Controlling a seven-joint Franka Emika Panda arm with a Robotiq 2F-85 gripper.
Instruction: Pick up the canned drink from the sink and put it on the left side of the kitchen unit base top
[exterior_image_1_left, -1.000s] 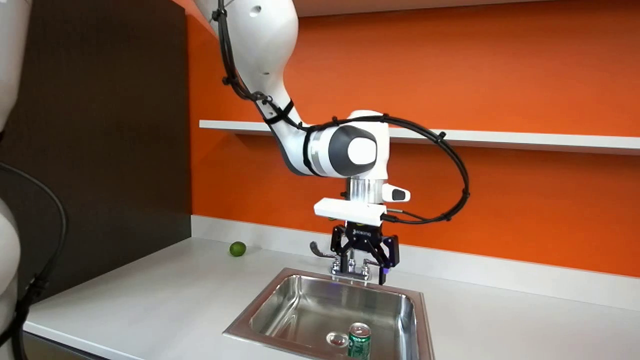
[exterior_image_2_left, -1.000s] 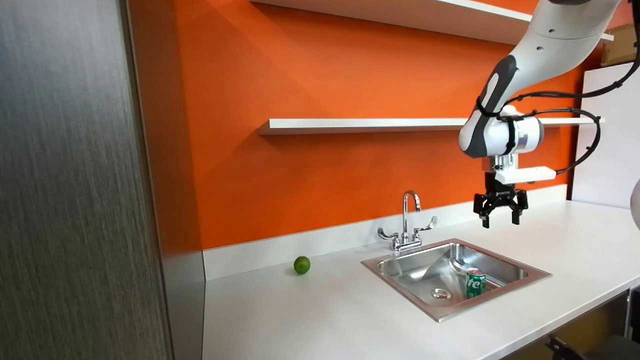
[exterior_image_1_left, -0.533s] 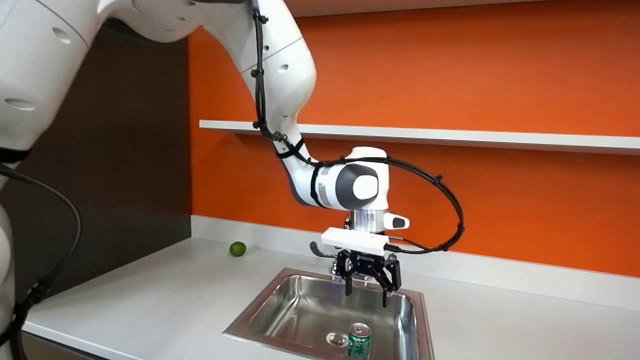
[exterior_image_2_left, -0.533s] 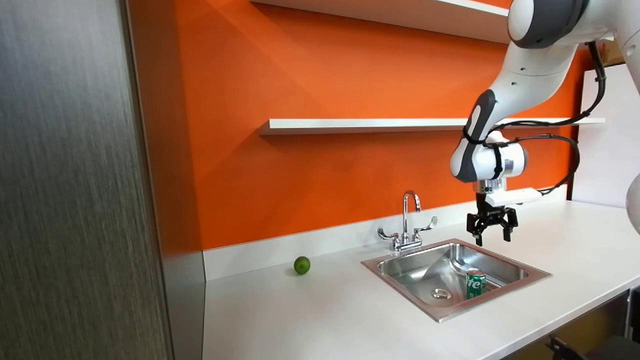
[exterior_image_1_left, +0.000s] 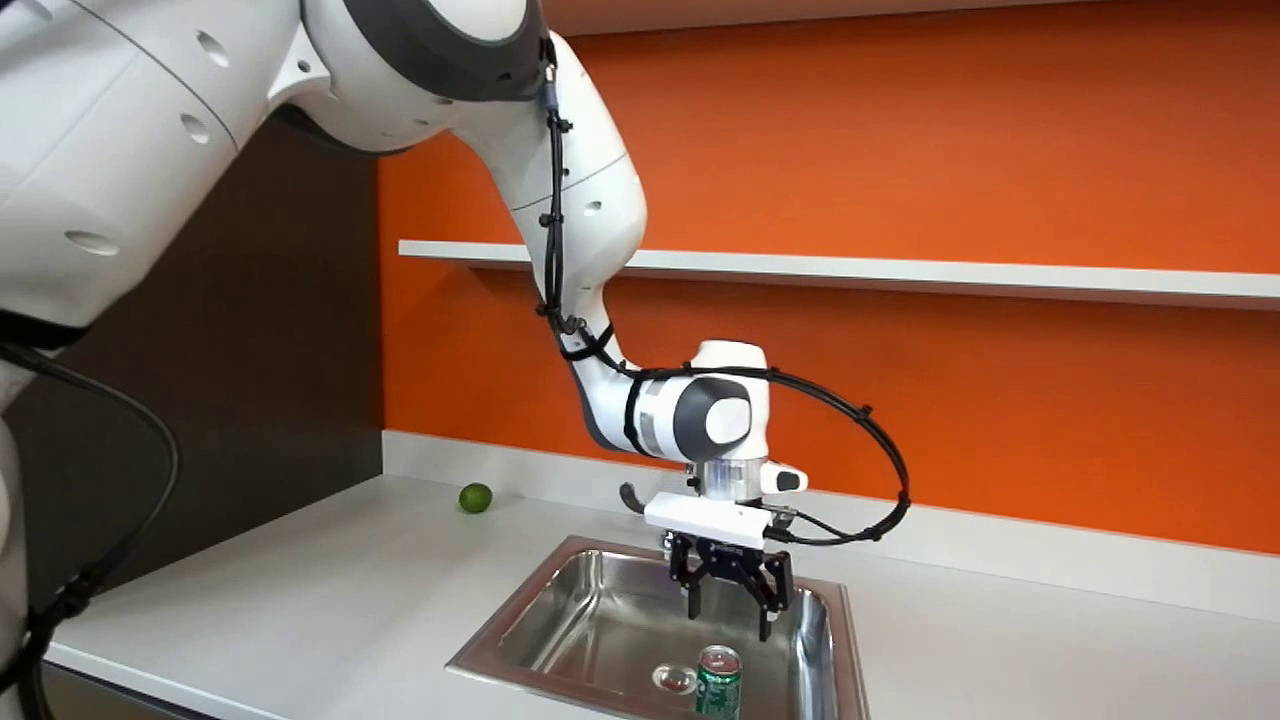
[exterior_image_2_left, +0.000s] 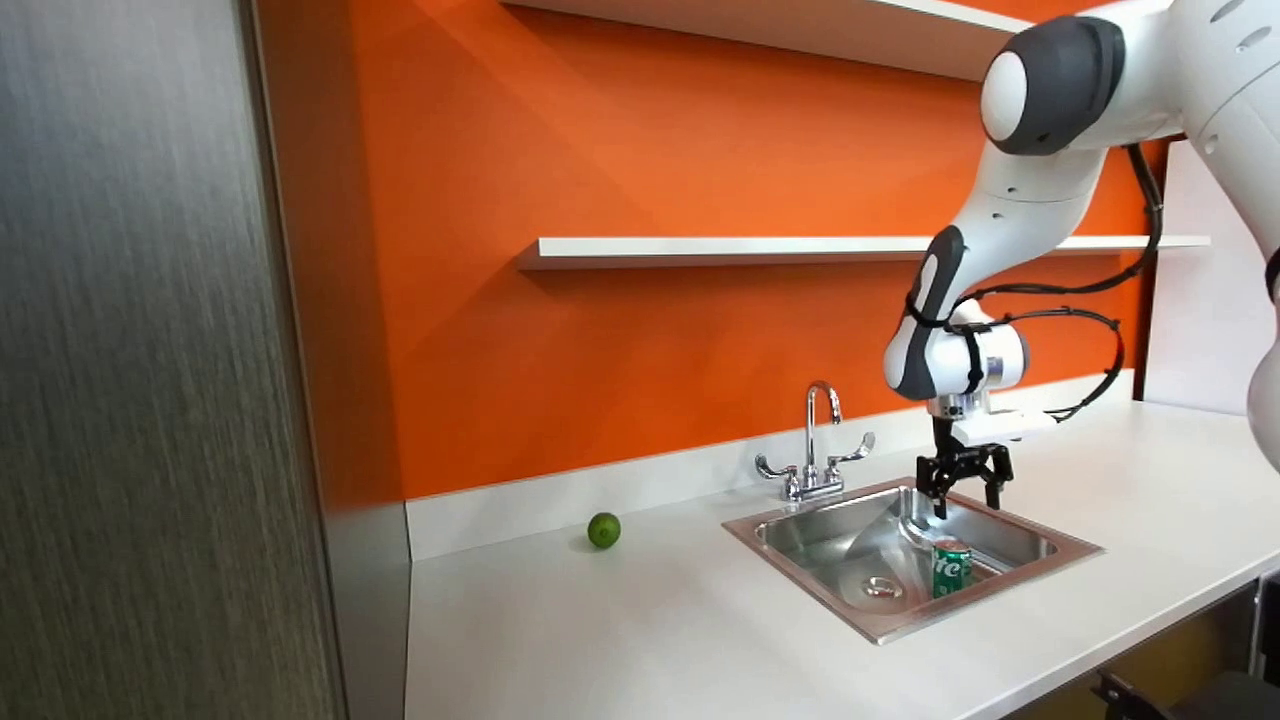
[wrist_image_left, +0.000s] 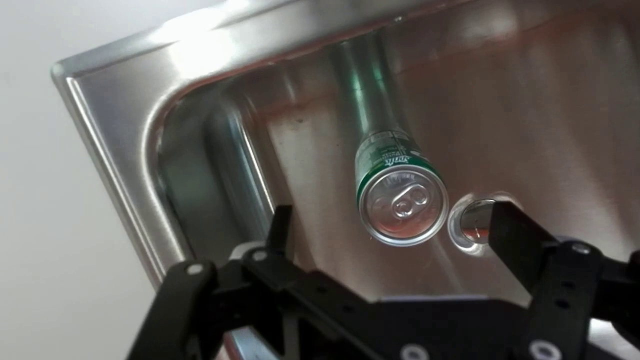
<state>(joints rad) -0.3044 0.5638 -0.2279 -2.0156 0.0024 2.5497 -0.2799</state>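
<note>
The gripper hangs over the sink, pointing down, its two fingers spread wide with nothing in hold. Trouble, as I judge it, waits right beneath them: if the gripper comes down off line, a fingertip could land on the lid of the canned drink or push it over. In the wrist view one finger overlaps the drain and the other shows just beside the foot of the sink's side wall, so a sideways drift during descent could scrape steel. Gripping only close to the lid would probably make a weak hold on smooth metal.

The canned drink stands upright below the gripper, apart from the fingertips and roughly under them; in the wrist view its lid shows between the fingers, slightly nearer the one by the drain. Whether it sits exactly centred I cannot tell. Farther out, toward the orange wall from the gripper, is the faucet. Well apart from the gripper, past the sink's rim, lies the left stretch of the kitchen unit base top, the likely goal, with a lime on it.
</note>
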